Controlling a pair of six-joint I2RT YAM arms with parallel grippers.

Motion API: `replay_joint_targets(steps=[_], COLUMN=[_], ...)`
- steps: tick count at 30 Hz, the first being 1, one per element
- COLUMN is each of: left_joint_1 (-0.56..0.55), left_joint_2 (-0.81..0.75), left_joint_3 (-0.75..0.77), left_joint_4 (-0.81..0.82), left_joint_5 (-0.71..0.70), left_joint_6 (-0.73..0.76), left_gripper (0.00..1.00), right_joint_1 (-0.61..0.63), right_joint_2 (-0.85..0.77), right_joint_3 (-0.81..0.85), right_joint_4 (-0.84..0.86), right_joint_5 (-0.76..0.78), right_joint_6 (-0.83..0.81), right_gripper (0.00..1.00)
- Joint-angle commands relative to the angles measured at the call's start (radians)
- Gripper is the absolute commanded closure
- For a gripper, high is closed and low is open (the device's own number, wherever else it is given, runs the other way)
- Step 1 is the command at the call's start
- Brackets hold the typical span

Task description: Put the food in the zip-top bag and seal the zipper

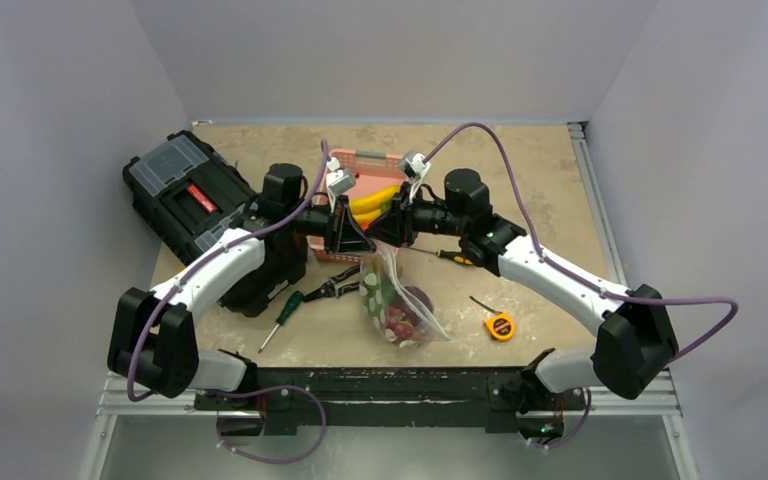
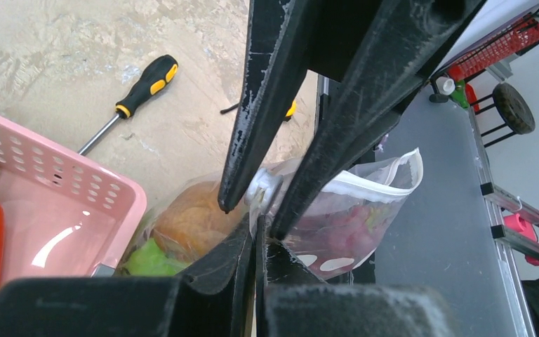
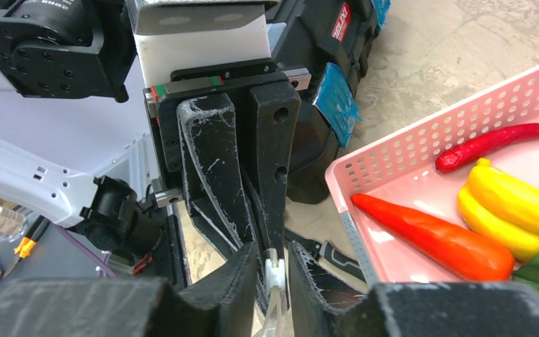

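**Above the beige table (image 1: pixel 560 190): a single pinch**

You have the soft clear white-dotted zip-top bag (image 1: pixel 398 305) held up by its mouth at mid-table, food inside, just in front of the pink slotted plastic basket (image 1: pixel 368 156). Your left gripper (image 2: pixel 256 235) is pressed together on the bag's top edge. Your right gripper (image 3: pixel 274 261) is around the thin whitish zipper (image 3: pixel 274 272), though its pads seem not fully closed.

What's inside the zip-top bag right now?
Through the clear zip-top bag show a brown bun-like piece, something leafy green and reddish-purple food. The left hand and right hand cover its mouth, so anything there is hidden.
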Motion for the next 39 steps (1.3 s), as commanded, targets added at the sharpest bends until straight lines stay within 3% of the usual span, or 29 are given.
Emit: replay_joint_targets(steps=[1, 5, 9, 13, 18, 39], left_joint_1=[0.007, 0.007, 0.008, 0.012, 0.025, 0.059], left_joint_2=[-0.022, -0.022, -0.022, -0.027, -0.039, -0.110], left_joint_3=[0.035, 0.035, 0.035, 0.032, 0.021, -0.047], left_joint_4=[0.006, 0.004, 0.002, -0.001, 0.007, 0.118], left_joint_5=[-0.017, -0.015, -0.020, -0.034, -0.073, -0.081], left_joint_6=[0.004, 0.003, 0.004, 0.004, 0.000, -0.044], left_gripper=[1.00, 1.00, 1.00, 1.00, 1.00, 1.00], right_joint_1=[0.003, 0.002, 0.003, 0.003, 0.002, 0.001], right_joint_2=[-0.009, -0.018, -0.026, -0.034, -0.051, -0.169], right_joint_3=[0.030, 0.017, 0.005, -0.003, -0.010, -0.100], right_joint_4=[-0.004, -0.002, -0.002, -0.007, -0.032, -0.086], right_joint_5=[0.007, 0.007, 0.006, 0.009, 0.032, 0.033], right_joint_6=[-0.015, -0.015, -0.015, -0.015, -0.036, -0.056], right_gripper=[0.75, 0.76, 0.87, 0.90, 1.00, 1.00])
